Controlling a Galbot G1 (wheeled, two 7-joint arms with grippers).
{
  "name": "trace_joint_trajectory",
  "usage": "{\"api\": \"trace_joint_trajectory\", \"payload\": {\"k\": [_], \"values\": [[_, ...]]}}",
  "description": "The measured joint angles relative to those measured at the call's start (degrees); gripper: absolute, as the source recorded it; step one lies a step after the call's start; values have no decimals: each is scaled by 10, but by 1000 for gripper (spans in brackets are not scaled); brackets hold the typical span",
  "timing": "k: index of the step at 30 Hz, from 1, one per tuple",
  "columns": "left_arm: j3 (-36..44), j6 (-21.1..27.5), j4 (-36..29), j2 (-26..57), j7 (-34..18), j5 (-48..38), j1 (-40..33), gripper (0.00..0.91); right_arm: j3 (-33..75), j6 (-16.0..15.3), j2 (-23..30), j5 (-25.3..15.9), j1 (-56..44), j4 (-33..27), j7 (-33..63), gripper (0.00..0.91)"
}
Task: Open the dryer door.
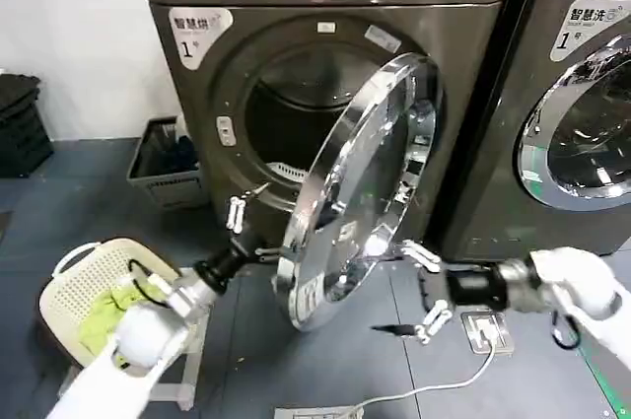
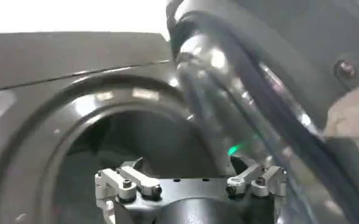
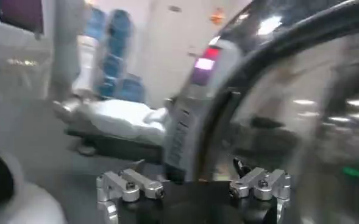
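The dryer door [image 1: 360,192], a chrome ring round dark glass, stands swung partly out from the dryer [image 1: 325,34], leaving the drum opening [image 1: 281,108] showing. My left gripper [image 1: 251,235] is open at the door's lower inner edge, facing the drum. In the left wrist view that gripper [image 2: 186,165] holds nothing, with the door's inner side [image 2: 240,103] close beside it. My right gripper [image 1: 422,288] is open on the door's outer side, near its lower edge. In the right wrist view the door's rim [image 3: 188,115] rises just beyond the gripper [image 3: 188,167].
A cream laundry basket [image 1: 74,276] with a yellow-green cloth sits by my left arm. A grey crate [image 1: 158,168] stands left of the dryer. A neighbouring machine [image 1: 582,123] is on the right. A power strip [image 1: 490,330] and cable lie on the floor.
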Motion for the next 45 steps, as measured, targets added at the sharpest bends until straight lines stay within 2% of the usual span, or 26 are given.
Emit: {"api": "trace_joint_trajectory", "payload": {"k": [5,12,20,25,27,29,33,36,39,42,45], "values": [[45,-10,10,-9,2,-5,-30,907,185,40,57,0,-184,28,27,907],[101,-26,26,-18,11,-26,-71,907,380,90,199,-9,-367,51,54,907],[154,-39,56,-32,15,-54,-125,907,510,145,355,-56,-429,51,138,907],[185,-43,75,-40,14,-60,-159,907,548,179,440,-119,-432,35,244,907],[198,-43,83,-45,13,-58,-171,907,559,180,468,-148,-430,25,296,907],[212,-42,90,-51,11,-55,-182,907,572,172,493,-174,-426,14,352,907],[241,-33,106,-68,5,-41,-201,907,598,132,530,-213,-413,-12,457,907],[261,-25,119,-84,-4,-28,-215,907,620,88,552,-227,-399,-21,542,907],[279,-21,129,-99,-6,-25,-224,907,650,27,571,-235,-378,-31,636,907],[295,-20,140,-111,-9,-25,-235,907,681,-13,584,-247,-356,-47,700,907],[309,-19,151,-122,-14,-26,-246,907,716,-68,596,-229,-340,-60,752,907]]}}
